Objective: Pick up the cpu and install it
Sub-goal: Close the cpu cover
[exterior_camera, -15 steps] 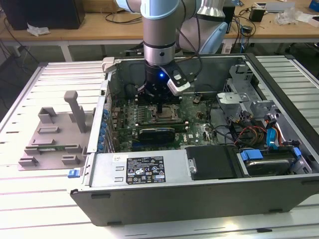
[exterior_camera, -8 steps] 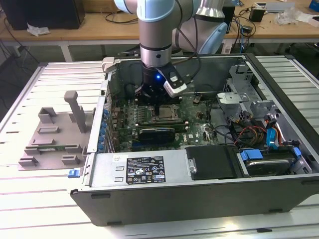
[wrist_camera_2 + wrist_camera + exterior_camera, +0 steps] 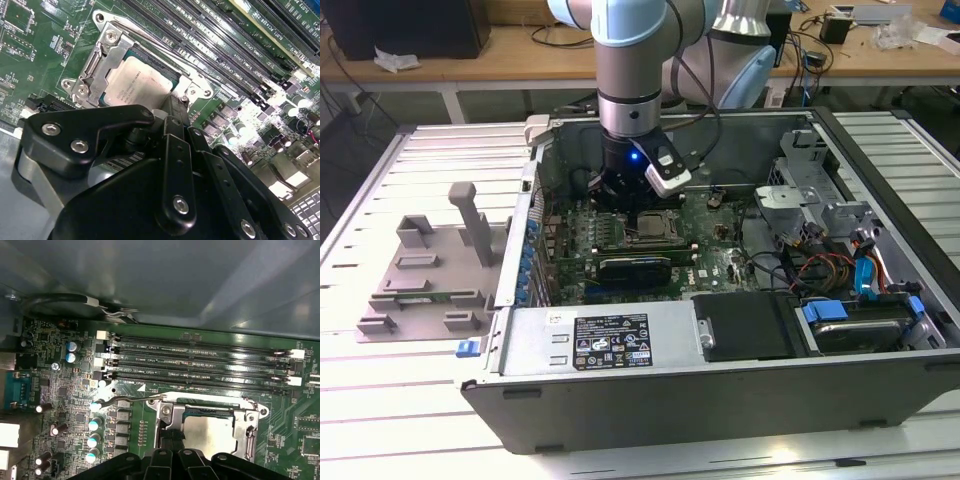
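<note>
Claw (image 3: 640,208) is down inside the computer case (image 3: 720,395), right over the socket (image 3: 92,75). It is closed. The cpu (image 3: 137,80) lies flat in the socket, silver top up, directly below the claw; contact unclear. Case holds the motherboard (image 3: 285,440), RAM slots (image 3: 200,362) just beside the claw. Grey tray (image 3: 420,270) sits well apart, outside the case.

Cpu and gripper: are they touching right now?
Cannot tell. In the second wrist view the gripper covers one edge of the cpu lying in the socket frame, hiding any contact or gap.
</note>
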